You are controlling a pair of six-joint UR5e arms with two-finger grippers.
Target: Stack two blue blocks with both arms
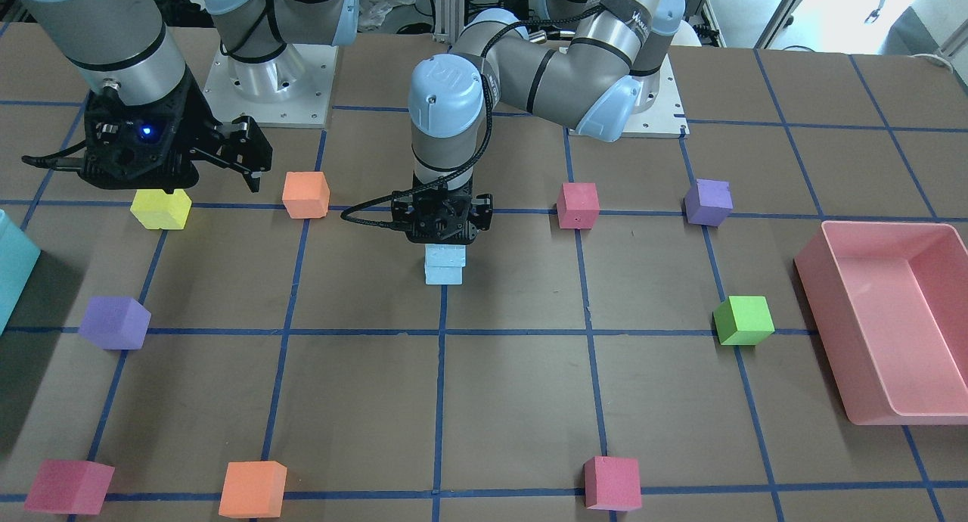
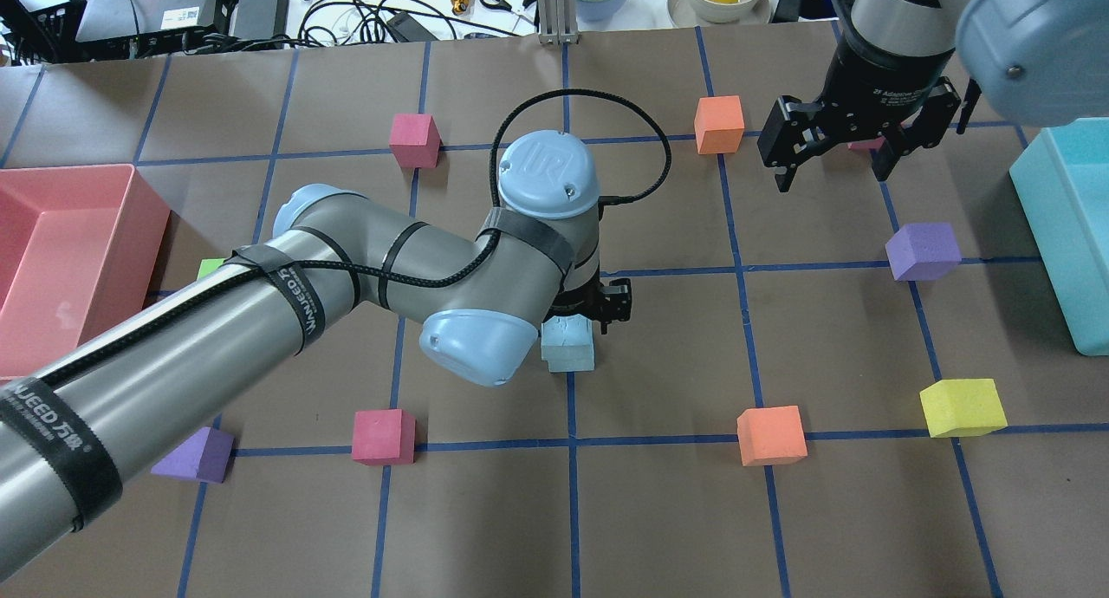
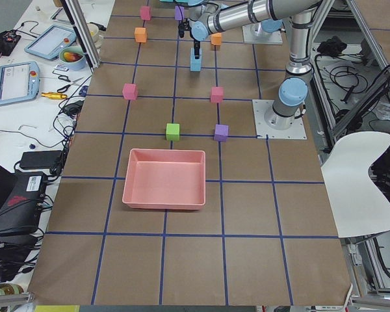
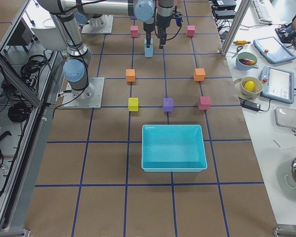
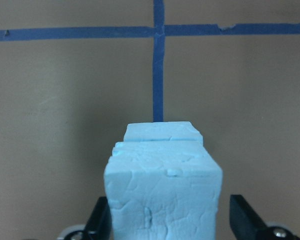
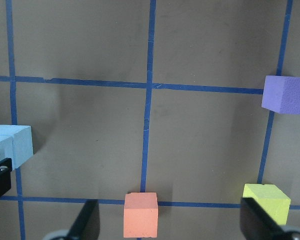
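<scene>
Two pale blue blocks stand stacked at the table's middle, the upper one [image 1: 445,254] on the lower one [image 1: 443,274], slightly offset. The stack also shows in the overhead view [image 2: 569,345]. My left gripper [image 1: 445,242] points straight down over the stack, its jaws astride the upper block [image 5: 165,195]. The right finger [image 5: 242,220] stands a little off the block's side, so the gripper looks open. My right gripper [image 2: 836,160] is open and empty, raised above the table to one side; its wrist view shows the stack's edge [image 6: 10,145].
A pink bin [image 1: 885,227] and a teal bin [image 2: 1053,234] stand at opposite table ends. Yellow [image 1: 161,208], orange [image 1: 305,194], red [image 1: 578,204], purple [image 1: 708,202] and green [image 1: 745,320] cubes lie scattered around the stack, with more cubes along the far edge.
</scene>
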